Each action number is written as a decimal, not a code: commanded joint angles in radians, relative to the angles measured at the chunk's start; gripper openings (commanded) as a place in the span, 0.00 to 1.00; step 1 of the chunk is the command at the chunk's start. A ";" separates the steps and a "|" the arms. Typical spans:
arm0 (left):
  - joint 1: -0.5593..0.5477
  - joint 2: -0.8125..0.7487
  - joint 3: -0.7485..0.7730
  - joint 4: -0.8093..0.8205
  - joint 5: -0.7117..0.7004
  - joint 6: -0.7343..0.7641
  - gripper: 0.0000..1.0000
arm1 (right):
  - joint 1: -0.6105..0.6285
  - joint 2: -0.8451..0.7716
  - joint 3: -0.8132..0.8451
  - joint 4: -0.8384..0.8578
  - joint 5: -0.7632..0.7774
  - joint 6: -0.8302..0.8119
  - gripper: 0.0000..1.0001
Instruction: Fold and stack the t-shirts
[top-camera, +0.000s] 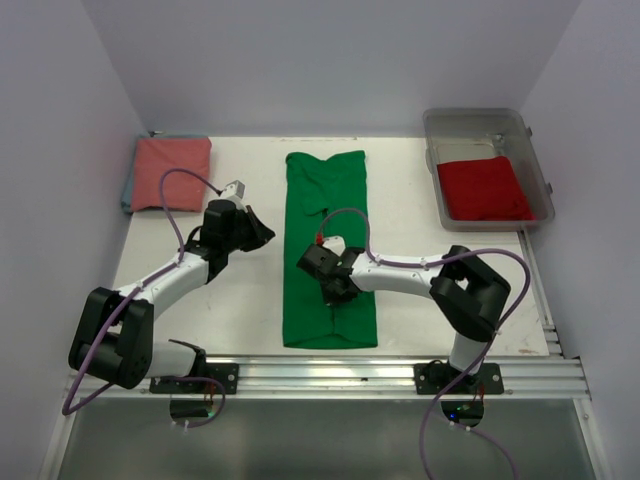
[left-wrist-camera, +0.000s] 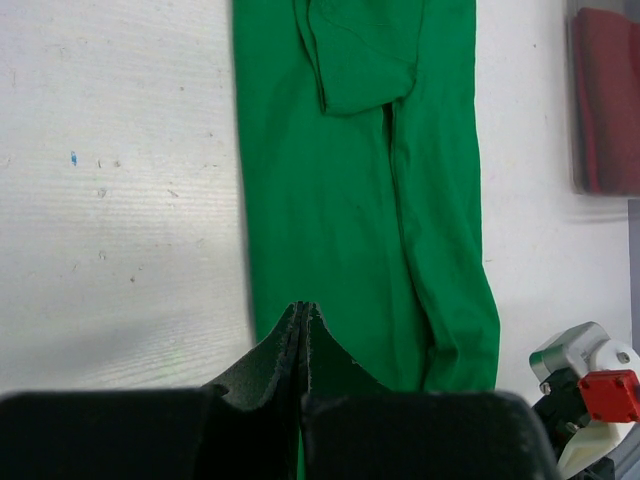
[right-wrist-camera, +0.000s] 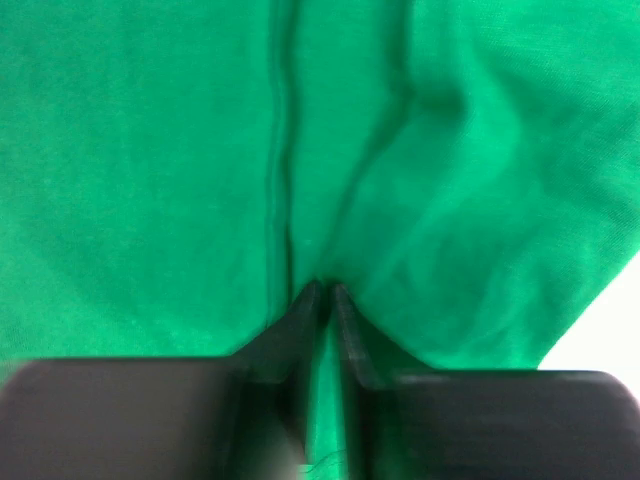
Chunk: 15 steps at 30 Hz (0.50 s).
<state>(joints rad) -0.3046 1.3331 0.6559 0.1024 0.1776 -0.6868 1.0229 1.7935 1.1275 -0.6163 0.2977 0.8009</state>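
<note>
A bright green short-sleeved cloth shirt (top-camera: 325, 215), folded lengthwise into a long strip, lies down the middle of the white tabletop (top-camera: 240, 300), collar end at the far side. The top view shows the other two: a salmon-pink folded cloth shirt (top-camera: 170, 172) at the far left corner, and a red cloth shirt (top-camera: 485, 188) inside a clear plastic bin (top-camera: 475, 120) at the far right. The left gripper (top-camera: 258, 228) hangs above bare tabletop just left of the green strip. Its wrist camera shows what the top view cannot: the fingers pressed fully together with nothing between them, the strip's left edge beyond the tips and a sleeve folded in on top. The right gripper (top-camera: 335, 292) sits low over the near half of the green shirt. In its own blurred view only green cloth fills the picture and the fingers (right-wrist-camera: 305, 300) stand a narrow slit apart, tips at a lengthwise crease. Whether cloth is pinched between them I cannot tell.
</note>
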 joint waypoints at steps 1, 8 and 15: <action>-0.007 -0.008 0.010 0.011 -0.009 0.023 0.00 | 0.006 0.007 -0.018 0.006 0.027 0.027 0.08; -0.008 -0.006 0.011 0.010 -0.007 0.024 0.00 | 0.026 -0.032 -0.011 -0.006 0.027 0.018 0.00; -0.008 -0.021 0.005 0.003 -0.012 0.024 0.00 | 0.089 -0.115 0.006 -0.039 0.005 0.004 0.00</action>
<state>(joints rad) -0.3046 1.3331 0.6559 0.0925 0.1776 -0.6868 1.0805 1.7622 1.1225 -0.6350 0.3141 0.8036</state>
